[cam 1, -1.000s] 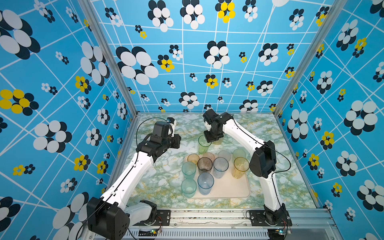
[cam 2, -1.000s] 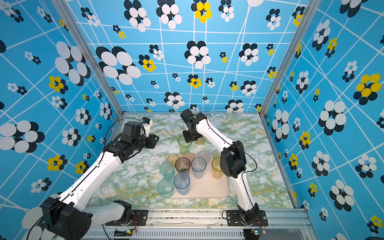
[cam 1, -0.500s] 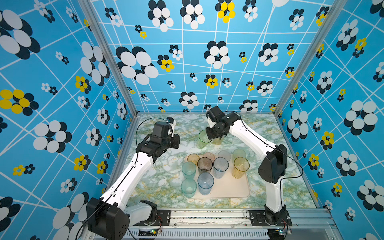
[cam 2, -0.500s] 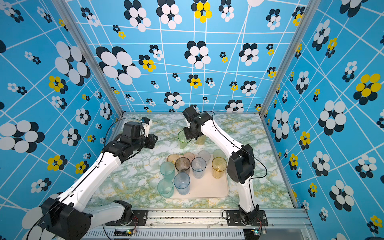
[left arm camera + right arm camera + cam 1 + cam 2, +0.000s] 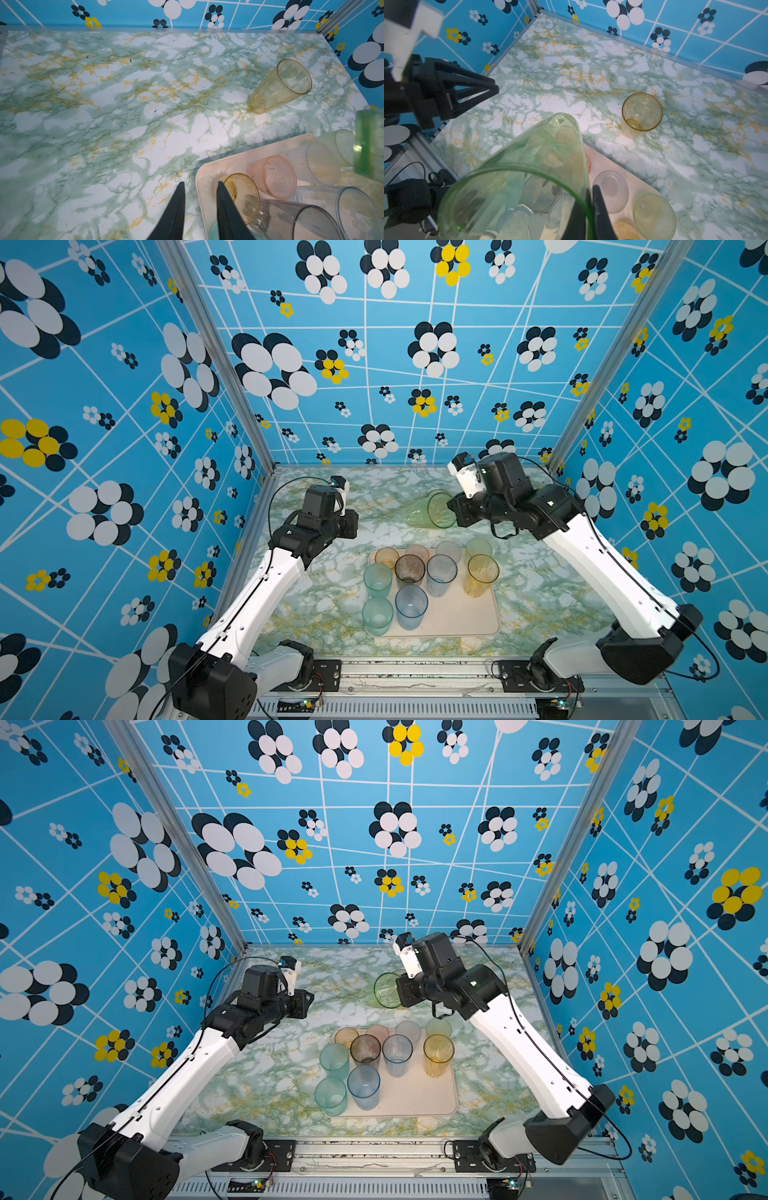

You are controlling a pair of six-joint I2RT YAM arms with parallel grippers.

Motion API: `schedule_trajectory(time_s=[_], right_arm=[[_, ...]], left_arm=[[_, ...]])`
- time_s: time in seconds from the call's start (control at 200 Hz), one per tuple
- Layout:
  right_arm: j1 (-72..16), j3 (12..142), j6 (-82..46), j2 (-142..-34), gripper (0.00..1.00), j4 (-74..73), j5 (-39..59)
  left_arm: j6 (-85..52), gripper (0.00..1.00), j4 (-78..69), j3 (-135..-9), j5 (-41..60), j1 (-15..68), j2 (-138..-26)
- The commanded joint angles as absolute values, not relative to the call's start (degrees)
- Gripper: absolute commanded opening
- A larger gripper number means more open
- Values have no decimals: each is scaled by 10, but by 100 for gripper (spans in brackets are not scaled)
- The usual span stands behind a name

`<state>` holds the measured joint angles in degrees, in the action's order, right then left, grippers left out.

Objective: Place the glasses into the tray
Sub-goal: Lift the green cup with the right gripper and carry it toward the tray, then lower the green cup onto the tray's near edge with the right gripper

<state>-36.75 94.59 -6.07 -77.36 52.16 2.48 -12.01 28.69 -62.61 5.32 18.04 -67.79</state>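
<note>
Toward the upper right of the marbled tabletop [image 5: 324, 605], in both top views, the right claw [image 5: 451, 512] is clamped on the rim of the green tumbler [image 5: 428, 510], carried on its side just up-frame of the tray [image 5: 457, 616]. Ten other glasses [image 5: 365, 1048] already stand in the tray, filling its upper row and left half. Only the lower-right patch is bare, beside the tall amber tumbler [image 5: 482, 574]. A grip on one thin wall looks weak: the tumbler could swing or slip while being turned upright, and its base could clip those tall neighbours on the way down. From the left wrist, the left claw [image 5: 200, 185] hangs with fingers narrowly parted and empty over the tray's corner, beside a short amber tumbler [image 5: 243, 193]; an arm parked this close may crowd the delivery. A yellow tumbler [image 5: 280, 87] waits alone on the tabletop, apart from the tray. From the right wrist, the green rim sits pinched between the dark fingers [image 5: 601, 209], and the yellow tumbler stands upright near the tray's edge, where a careless sweep could topple it.
</note>
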Motion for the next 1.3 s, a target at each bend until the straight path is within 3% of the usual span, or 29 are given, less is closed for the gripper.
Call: schedule_trajectory(time_s=[0.0, 0.28, 0.64, 1.295], right_arm=[[-372, 922, -37, -702, 3, 550, 58], [-385, 826, -43, -596, 1, 650, 105], [-437, 763, -89, -601, 1, 746, 68], [-489, 646, -217, -665, 2, 634, -23]], left_arm=[[-117, 28, 299, -655, 47, 176, -674], [-123, 29, 307, -692, 54, 175, -691], [-128, 28, 316, -726, 63, 176, -726], [-129, 28, 322, -741, 75, 177, -742]])
